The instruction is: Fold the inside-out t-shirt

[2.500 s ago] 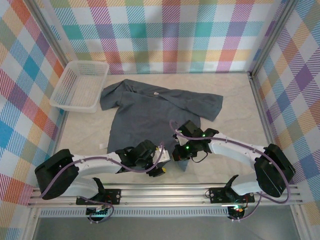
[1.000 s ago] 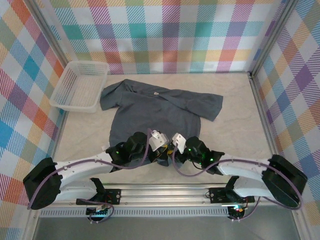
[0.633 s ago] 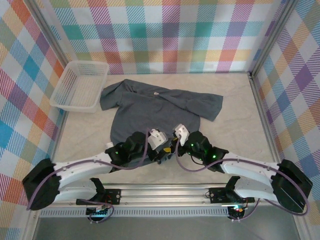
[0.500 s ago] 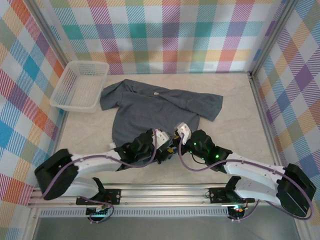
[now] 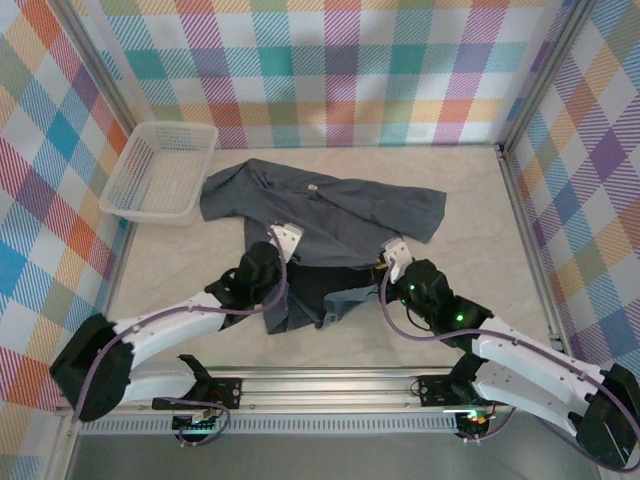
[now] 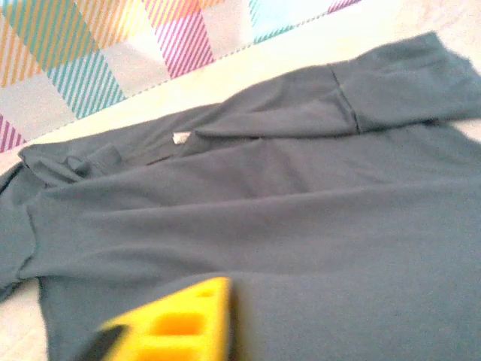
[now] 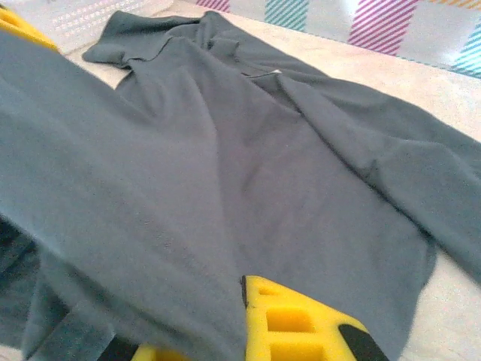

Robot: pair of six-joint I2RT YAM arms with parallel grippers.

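Table (image 5: 470, 190): left end effector (image 5: 283, 243), right end effector (image 5: 394, 252) clamp t-shirt (image 5: 330, 215) hem (jaws cloth-hidden).

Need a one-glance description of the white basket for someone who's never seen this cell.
On the pale table, look to the far-left corner as the top camera sees it. The basket sits there, right beside one sleeve of the grey t-shirt. It is a white, rigid, rectangular mesh tray, unlike the dark, soft, wrinkled cloth next to it.
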